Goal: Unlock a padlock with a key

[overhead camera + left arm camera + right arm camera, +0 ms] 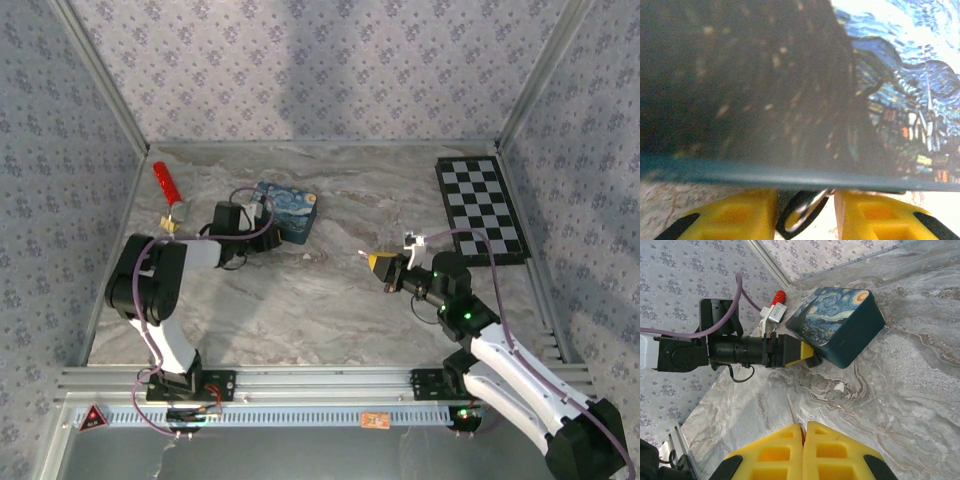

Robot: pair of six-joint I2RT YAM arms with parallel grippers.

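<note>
The padlock [802,212], black with a silver shackle, lies between the yellow fingers of my left gripper [805,197]. It leans against the left finger, with a narrow gap to the right finger. This gripper [262,222] is pressed up against the near side of the blue painted tin [286,210], whose wall [790,90] looms just ahead. My right gripper [804,426] hovers over the middle of the table, shut on the key [792,409]. The key's thin silver blade sticks out from the fingertips towards the left gripper [807,356] and the tin [840,325].
A red stick [166,182] and a small tan block [170,226] lie by the left wall. A black-and-white chessboard [482,208] sits at the back right. Marble table [320,310] stretches between the two arms. Patterned walls enclose three sides.
</note>
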